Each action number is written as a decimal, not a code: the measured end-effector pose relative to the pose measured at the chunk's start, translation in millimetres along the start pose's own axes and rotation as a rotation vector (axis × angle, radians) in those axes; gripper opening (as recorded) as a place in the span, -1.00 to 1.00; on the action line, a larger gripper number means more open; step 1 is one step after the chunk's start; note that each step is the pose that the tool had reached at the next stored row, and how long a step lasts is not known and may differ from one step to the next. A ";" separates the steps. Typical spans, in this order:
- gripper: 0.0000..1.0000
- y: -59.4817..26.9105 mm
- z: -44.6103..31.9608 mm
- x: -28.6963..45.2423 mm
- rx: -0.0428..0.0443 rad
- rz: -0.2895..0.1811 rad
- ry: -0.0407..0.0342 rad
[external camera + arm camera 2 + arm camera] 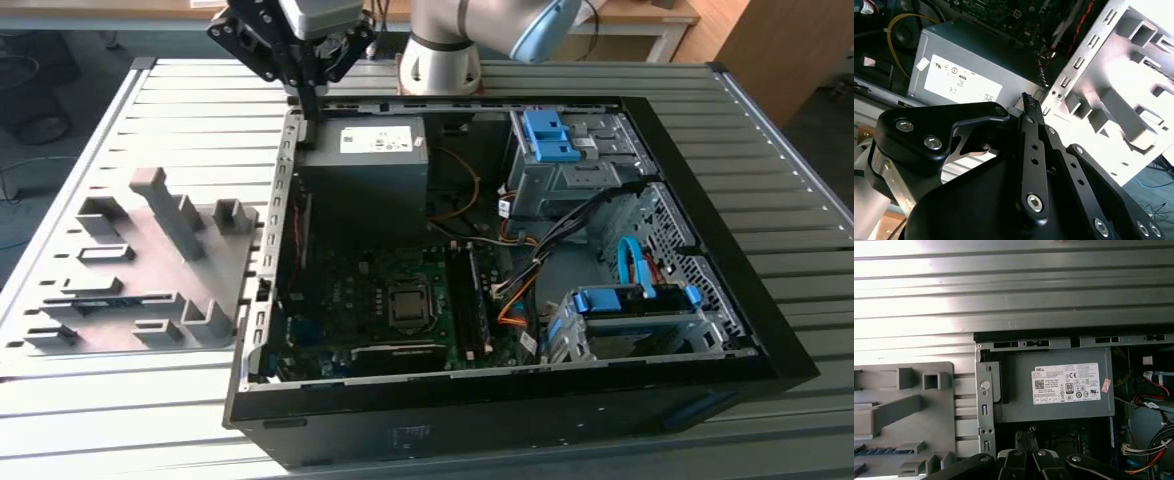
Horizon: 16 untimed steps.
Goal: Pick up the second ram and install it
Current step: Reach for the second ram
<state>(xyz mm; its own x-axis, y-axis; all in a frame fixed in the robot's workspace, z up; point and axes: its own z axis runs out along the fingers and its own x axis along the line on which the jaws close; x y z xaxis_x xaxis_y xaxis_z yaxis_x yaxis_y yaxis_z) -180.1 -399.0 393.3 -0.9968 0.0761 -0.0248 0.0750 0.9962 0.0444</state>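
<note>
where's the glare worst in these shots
Second wrist view: the gray holder tray is washed out white; first wrist view: a bright band glares off the slatted table; exterior view: the slatted table glares white at the left, though the computer case interior sits in shadow.

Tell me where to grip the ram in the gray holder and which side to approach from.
Pinch the second ram across its flat faces at mid-length of its upper edge, coming straight down. It seems to stand on edge in a slot of the gray holder, leaving only that edge free.
</note>
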 end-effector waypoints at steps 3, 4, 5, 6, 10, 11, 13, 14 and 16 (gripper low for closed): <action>-0.80 -0.5 -0.2 7.4 0.0000 0.000 -0.0001; -0.80 -0.7 -0.2 9.8 -0.0001 0.000 -0.0002; -0.80 -0.9 -0.3 12.6 0.0000 0.000 -0.0002; -0.80 -1.1 -0.4 15.1 -0.0001 0.000 -0.0003; -0.80 -1.9 -0.7 26.0 0.0000 0.000 -0.0003; -0.80 -2.1 -0.8 28.1 0.0000 0.000 -0.0003; -0.80 -2.4 -0.9 32.2 0.0000 0.000 -0.0003; -0.80 -2.6 -0.9 34.0 0.0000 0.000 -0.0003; -0.80 -2.8 -1.0 37.6 -0.0001 0.000 -0.0004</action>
<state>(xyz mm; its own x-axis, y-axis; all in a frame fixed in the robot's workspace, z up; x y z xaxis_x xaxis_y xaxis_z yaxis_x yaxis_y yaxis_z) -217.8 -399.0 393.2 -0.9968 0.0761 -0.0251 0.0750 0.9962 0.0444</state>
